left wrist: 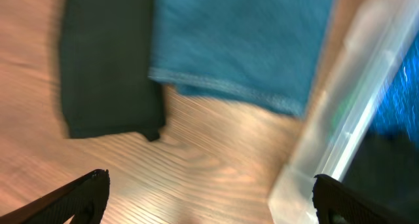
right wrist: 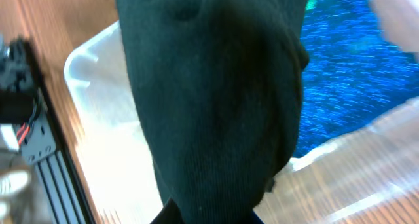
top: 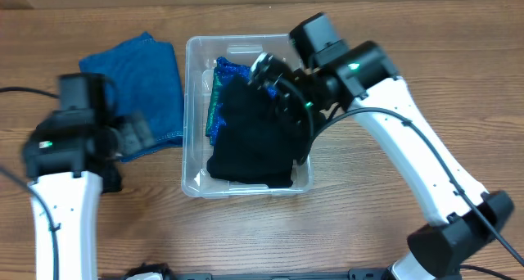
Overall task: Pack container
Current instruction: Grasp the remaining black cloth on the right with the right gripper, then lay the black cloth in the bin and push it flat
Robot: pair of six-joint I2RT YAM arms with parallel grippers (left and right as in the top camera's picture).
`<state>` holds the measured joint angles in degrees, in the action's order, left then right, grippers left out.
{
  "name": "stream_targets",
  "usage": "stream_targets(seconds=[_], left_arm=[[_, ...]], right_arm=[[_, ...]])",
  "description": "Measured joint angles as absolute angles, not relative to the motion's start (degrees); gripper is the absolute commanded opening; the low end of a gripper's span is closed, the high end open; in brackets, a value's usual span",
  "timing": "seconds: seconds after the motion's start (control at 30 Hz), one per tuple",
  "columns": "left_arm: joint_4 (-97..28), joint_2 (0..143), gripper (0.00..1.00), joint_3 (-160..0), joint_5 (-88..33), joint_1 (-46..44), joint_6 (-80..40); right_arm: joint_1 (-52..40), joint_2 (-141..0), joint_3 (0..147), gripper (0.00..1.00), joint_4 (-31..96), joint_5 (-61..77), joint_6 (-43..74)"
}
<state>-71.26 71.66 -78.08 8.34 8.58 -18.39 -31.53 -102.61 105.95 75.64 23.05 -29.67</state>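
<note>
Midway, holding a black knit cloth (top: 250,145) pinched in the right gripper (top: 272,90) inside the clear rectangular plastic container (top: 195,51) mid-table, leaving a blue cloth (top: 143,75) and dark cloth (left wrist: 108,60) outside by the open left gripper (left wrist: 209,185).
</note>
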Motion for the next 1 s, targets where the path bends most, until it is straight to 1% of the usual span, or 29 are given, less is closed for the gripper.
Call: stream_targets(seconds=[0.03,0.07,0.1,0.23,0.27,0.3,0.33,0.37,0.4,0.47,0.5,0.6,0.63,0.67,0.7,0.73,0.8,0.9,1.0], left_arm=[[-71.4,71.6,1.00,-79.5,8.5,10.0,-18.5],[-71.8,71.6,1.00,-82.7,8.7,14.3,-18.5],[-71.8,71.6,1.00,-83.1,8.6,15.4,-18.5],[-71.9,71.7,1.00,-83.1,8.3,16.5,-18.5],[-72.0,71.7,1.00,-83.1,8.3,16.5,-18.5],[-72.0,71.7,1.00,-83.1,8.3,16.5,-18.5],[-72.0,71.7,1.00,-83.1,8.3,16.5,-18.5],[-72.0,71.7,1.00,-83.1,8.3,16.5,-18.5],[-72.0,71.7,1.00,-83.1,8.3,16.5,-18.5],[-72.1,71.7,1.00,-83.1,8.2,16.5,-18.5],[-72.1,71.7,1.00,-83.1,8.2,16.5,-18.5],[-72.1,71.7,1.00,-83.1,8.2,16.5,-18.5],[-72.0,71.7,1.00,-83.1,8.2,16.5,-18.5],[-72.0,71.7,1.00,-83.1,8.2,16.5,-18.5],[-72.0,71.7,1.00,-83.1,8.2,16.5,-18.5],[-72.1,71.7,1.00,-83.1,8.2,16.5,-18.5],[-72.1,71.7,1.00,-83.1,8.2,16.5,-18.5],[-72.0,71.7,1.00,-83.1,8.2,16.5,-18.5],[-72.1,71.7,1.00,-83.1,8.2,16.5,-18.5]], right_arm=[[-32.7,-104.1,106.0,0.04,75.8,22.5,-30.7],[-33.9,-106.5,106.0,0.04,76.5,22.0,-32.1],[-34.7,-108.1,106.0,0.04,77.8,22.1,-33.7],[-40.0,-116.4,106.0,0.04,79.5,23.1,-39.6],[-40.6,-117.6,105.9,0.06,79.5,23.2,-40.1],[-41.1,-118.7,105.9,0.18,79.5,23.2,-40.4],[-41.5,-120.5,105.9,0.48,79.5,23.2,-40.7],[-41.5,-121.5,105.8,0.73,79.3,23.1,-41.1],[-41.4,-122.0,105.7,0.78,79.3,22.6,-40.9],[-41.2,-121.9,105.7,0.82,76.4,17.2,-36.9],[-41.1,-121.6,105.7,1.00,75.0,14.4,-34.7],[-39.7,-116.3,105.4,1.00,68.7,4.3,-27.5],[-39.3,-113.2,105.4,0.88,66.8,2.5,-26.4],[-38.9,-110.5,105.4,0.42,65.6,1.4,-25.6],[-38.3,-108.1,105.6,0.04,64.3,0.8,-24.6],[-37.6,-106.2,105.8,0.04,62.9,0.1,-23.0],[-35.6,-106.9,105.4,0.04,61.3,-0.3,-18.2],[-31.4,-109.8,103.5,0.04,60.6,0.2,-13.7],[-27.8,-116.2,102.2,0.04,61.1,0.7,-11.1]])
